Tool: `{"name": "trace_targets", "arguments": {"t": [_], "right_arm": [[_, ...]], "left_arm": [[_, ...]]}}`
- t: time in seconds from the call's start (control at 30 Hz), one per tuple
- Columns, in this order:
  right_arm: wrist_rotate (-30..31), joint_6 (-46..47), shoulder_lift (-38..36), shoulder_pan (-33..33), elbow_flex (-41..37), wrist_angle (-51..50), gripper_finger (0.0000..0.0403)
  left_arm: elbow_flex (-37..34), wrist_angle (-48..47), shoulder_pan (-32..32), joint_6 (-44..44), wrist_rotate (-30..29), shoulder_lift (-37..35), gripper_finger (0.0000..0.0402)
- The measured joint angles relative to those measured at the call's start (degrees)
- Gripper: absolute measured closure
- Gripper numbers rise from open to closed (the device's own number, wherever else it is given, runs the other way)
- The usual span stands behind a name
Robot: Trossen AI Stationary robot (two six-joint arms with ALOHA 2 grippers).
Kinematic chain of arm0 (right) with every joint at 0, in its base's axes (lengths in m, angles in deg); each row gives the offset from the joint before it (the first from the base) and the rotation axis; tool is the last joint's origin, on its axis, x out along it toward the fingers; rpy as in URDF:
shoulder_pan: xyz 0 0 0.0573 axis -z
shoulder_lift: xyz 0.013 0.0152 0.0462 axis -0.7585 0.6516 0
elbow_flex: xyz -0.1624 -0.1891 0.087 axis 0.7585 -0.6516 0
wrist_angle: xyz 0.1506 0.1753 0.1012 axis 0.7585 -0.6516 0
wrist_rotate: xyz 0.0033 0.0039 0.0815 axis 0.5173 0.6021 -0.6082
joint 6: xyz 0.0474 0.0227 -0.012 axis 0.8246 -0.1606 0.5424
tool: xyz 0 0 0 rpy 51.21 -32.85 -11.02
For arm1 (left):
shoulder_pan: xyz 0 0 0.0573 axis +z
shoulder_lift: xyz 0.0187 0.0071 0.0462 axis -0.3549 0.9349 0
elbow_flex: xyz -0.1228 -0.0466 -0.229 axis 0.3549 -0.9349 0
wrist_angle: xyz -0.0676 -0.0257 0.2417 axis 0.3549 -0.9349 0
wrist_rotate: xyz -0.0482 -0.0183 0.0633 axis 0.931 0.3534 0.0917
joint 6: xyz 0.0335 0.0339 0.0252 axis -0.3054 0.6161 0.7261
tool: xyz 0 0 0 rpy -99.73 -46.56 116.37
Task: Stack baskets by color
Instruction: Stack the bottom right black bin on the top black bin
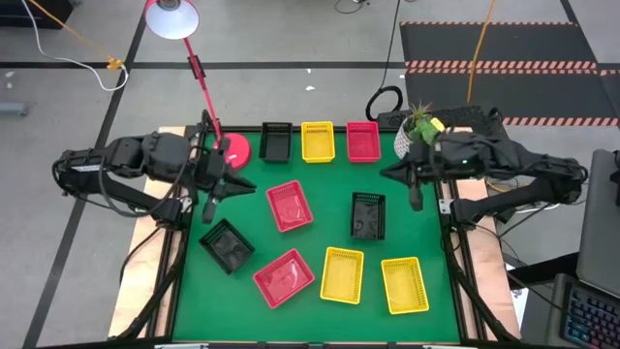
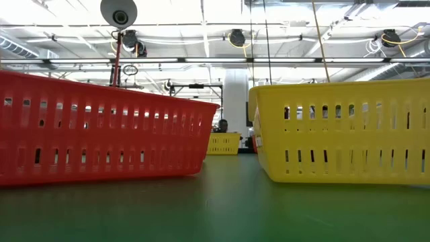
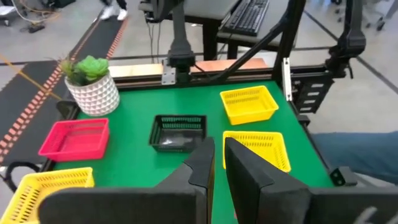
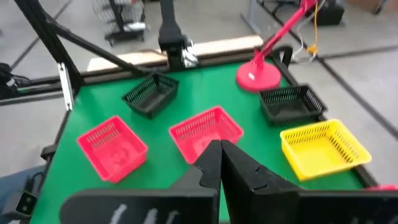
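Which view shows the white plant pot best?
The left wrist view: the plant pot stands whole and unblocked at the mat's edge, beside a red basket. The high view shows only its top, partly behind the right arm. The right wrist and low views do not show it.

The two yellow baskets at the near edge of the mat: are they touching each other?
Apart. The high view shows a strip of green mat between the left yellow basket and the right yellow basket.
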Motion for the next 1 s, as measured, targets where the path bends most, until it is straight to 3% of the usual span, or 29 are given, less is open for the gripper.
{"name": "trace_targets", "arguments": {"t": [0.27,0.6,1.0], "right_arm": [[7.20,7.76,4.60,0.00,0.02,-7.04,0.0403],[5.52,24.19,7.93,-0.19,0.06,-13.02,0.0403],[5.82,37.65,11.94,-3.51,0.07,-23.82,0.0392]], "left_arm": [[0.00,-0.22,-2.34,-0.30,-0.76,3.18,0.0360],[0.00,-0.16,-2.95,1.16,-5.42,7.95,0.0360],[0.00,0.50,-2.95,1.54,-5.61,11.38,0.0360]]}}
